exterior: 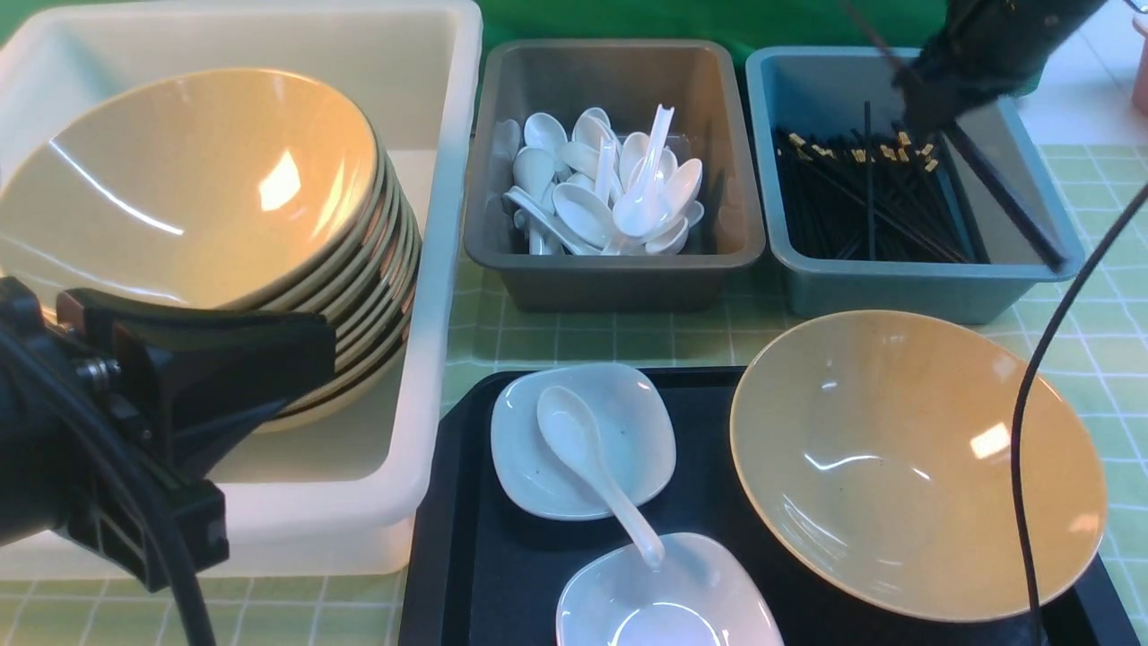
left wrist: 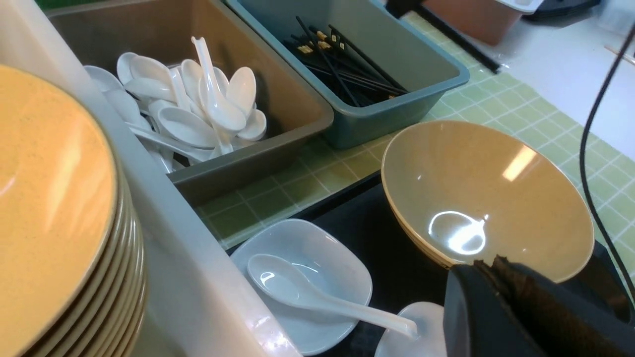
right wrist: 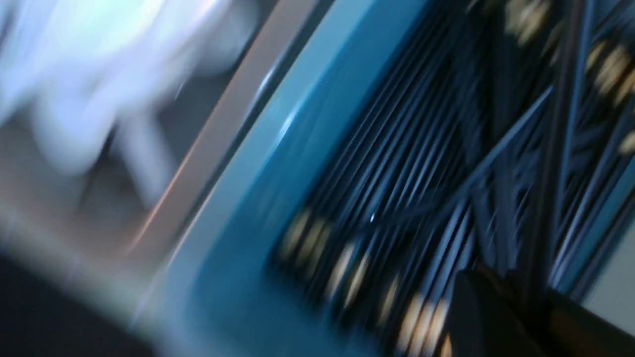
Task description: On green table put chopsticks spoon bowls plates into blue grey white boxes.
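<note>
Black textured tray [exterior: 466,538] set on green grid-cloth worktop [exterior: 610,336]. On tray: round glossy mustard bowl [exterior: 915,467], two white squarish plates [exterior: 628,449], white spoon [exterior: 592,467] laid across both. Behind tray: grey box [exterior: 619,278] filled with spoons, teal box [exterior: 897,287] with black gold-tipped chopsticks [exterior: 861,206]. Left of tray: translucent white box [exterior: 448,179], bowls stacked inside. Right tool [exterior: 933,103] clamped on slanted chopsticks [exterior: 1004,193]. Left tool [left wrist: 488,265] closed, empty.
</note>
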You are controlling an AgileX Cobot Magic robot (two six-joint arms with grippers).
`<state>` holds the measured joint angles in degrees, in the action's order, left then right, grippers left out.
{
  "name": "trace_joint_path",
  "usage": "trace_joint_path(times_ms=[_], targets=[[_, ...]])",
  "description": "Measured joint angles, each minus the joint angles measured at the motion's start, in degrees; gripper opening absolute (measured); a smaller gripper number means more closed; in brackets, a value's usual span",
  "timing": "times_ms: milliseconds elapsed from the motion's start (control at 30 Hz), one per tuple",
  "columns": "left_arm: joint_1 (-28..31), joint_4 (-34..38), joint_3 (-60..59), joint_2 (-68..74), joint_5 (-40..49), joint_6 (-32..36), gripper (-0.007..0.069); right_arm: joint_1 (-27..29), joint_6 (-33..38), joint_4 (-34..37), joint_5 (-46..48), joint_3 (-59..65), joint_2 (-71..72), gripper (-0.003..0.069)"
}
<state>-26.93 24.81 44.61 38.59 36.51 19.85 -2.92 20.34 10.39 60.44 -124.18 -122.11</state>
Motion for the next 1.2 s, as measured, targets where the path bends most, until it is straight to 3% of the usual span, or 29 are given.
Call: trace_joint_path(times_ms=[167,300,367,400,500,533,567,700,933,1033,1200], targets=[[0.00,0.04,0.00,0.00,-0.13,0.05,-0.0001,1.24,-1.27,4.89,-10.30,-1.15,-6.11,0.0046],[0.00,0.04,0.00,0.06,-0.13,-0.65,-0.0001,1.28,-3.00,5.47,-12.46,-1.15,-8.28,0.0090],[0.00,0.04,0.00,0.11,-0.13,-1.24,-0.0001,1.28,-4.83,5.55,-12.96,-1.15,-8.76,0.0198],[0.00,0.04,0.00,0.11,-0.13,-1.25,-0.0001,1.28,-5.14,5.55,-13.03,-1.15,-8.76,0.0208],[0.00,0.04,0.00,0.11,-0.13,-1.42,-0.0001,1.41,-7.29,5.68,-12.95,-1.20,-8.09,0.0428],[0.00,0.04,0.00,0.11,-0.13,-1.42,-0.0001,1.41,-7.40,5.68,-12.95,-1.20,-7.98,0.0428],[0.00,0.04,0.00,0.11,-0.13,-1.46,-0.0001,1.65,-8.37,5.68,-12.28,-1.20,-6.80,0.0531],[0.00,-0.01,0.00,0.11,-0.13,-1.46,-0.0001,2.36,-8.34,7.22,-9.32,-0.68,-2.68,0.0657],[0.00,-2.55,0.07,0.47,-0.77,-2.89,-0.0001,1.79,3.67,20.20,-3.32,10.05,10.08,0.0679],[0.00,-4.30,1.01,0.58,-0.69,-4.70,-0.0001,-1.43,6.77,20.54,-0.63,15.70,14.67,0.0635],[0.00,-6.41,2.37,0.58,-0.78,-7.12,-0.0001,-11.70,8.74,17.33,1.33,23.25,18.93,0.0546]])
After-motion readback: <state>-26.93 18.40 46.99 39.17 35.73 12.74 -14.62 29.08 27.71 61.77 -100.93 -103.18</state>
